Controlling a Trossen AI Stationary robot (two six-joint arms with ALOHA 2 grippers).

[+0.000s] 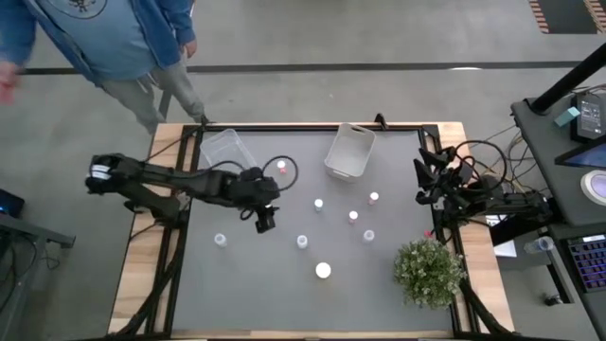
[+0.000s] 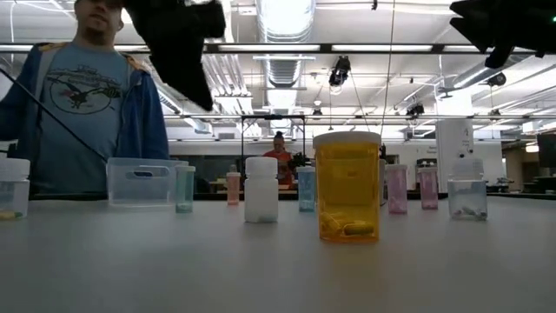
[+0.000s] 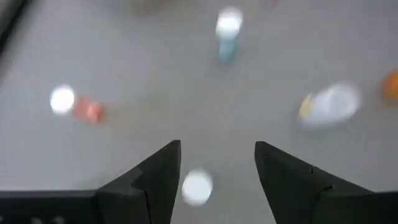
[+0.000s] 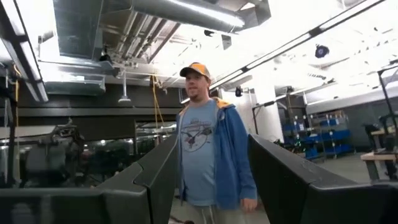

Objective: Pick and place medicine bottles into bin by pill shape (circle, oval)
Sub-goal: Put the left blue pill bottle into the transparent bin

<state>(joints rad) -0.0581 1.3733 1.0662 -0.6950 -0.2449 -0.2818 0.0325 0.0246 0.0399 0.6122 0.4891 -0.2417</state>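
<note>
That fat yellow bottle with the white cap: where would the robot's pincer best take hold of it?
Probably around the straight round body just under the white cap, coming straight down from above. The yellow bottle stands upright, apart from its neighbours, so fingers could slip down either side. The left pincer, fingers open, hovers nearest; the right pincer waits at the table's edge.

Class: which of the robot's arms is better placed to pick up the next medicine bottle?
Left. The open left gripper hovers over the grey table among the small white-capped bottles; the right gripper waits at the table's edge.
</note>
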